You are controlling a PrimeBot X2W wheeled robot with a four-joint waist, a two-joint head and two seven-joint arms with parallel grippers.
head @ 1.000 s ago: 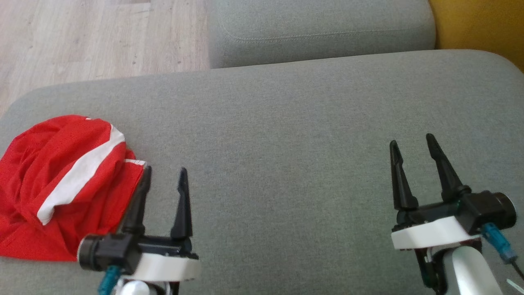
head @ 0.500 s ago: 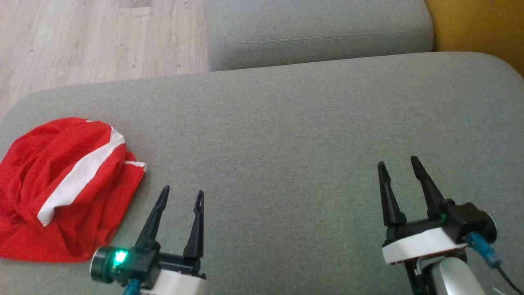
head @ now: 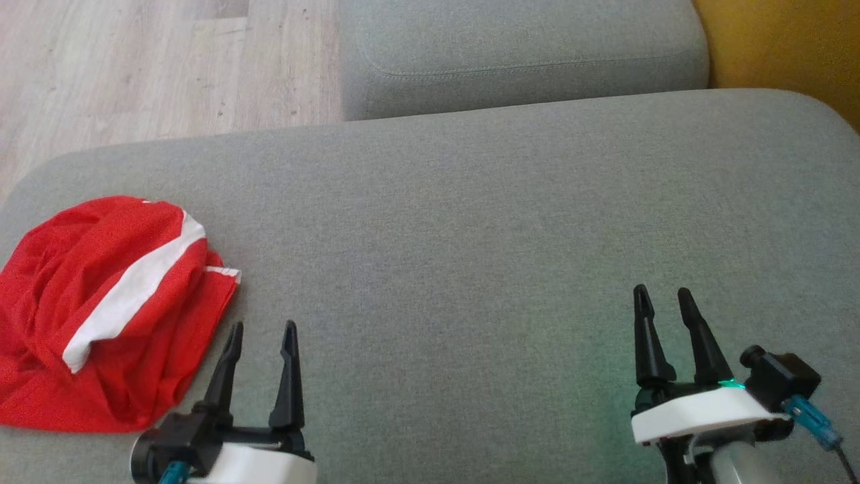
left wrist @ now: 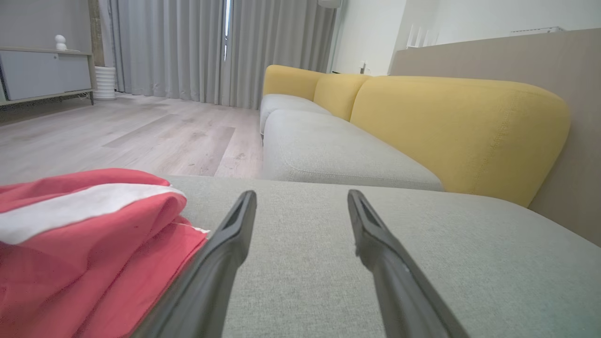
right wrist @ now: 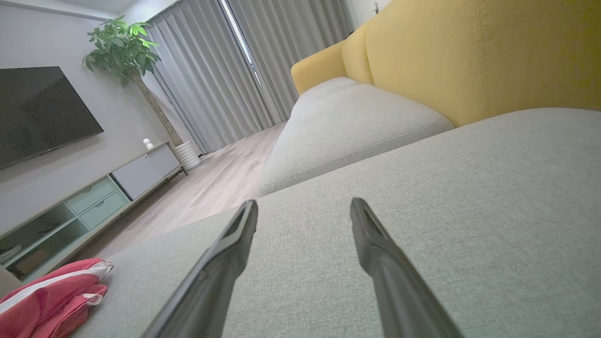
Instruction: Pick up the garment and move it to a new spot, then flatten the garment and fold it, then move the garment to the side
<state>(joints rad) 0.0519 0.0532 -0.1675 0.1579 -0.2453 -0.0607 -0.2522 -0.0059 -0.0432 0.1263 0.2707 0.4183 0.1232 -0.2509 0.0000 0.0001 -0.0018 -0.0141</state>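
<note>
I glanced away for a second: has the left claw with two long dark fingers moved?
Yes. The left gripper has drawn back toward the robot: its fingertips were level with the right corner of the red-and-white fabric garment, and now stop short of it.

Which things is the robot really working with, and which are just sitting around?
For the job:
red cloth garment with white stripe; grey fabric sofa cushion under it.

Just there:
yellow sofa backrest; leafy green potted plant; black wall television; pale wooden floor.
</note>
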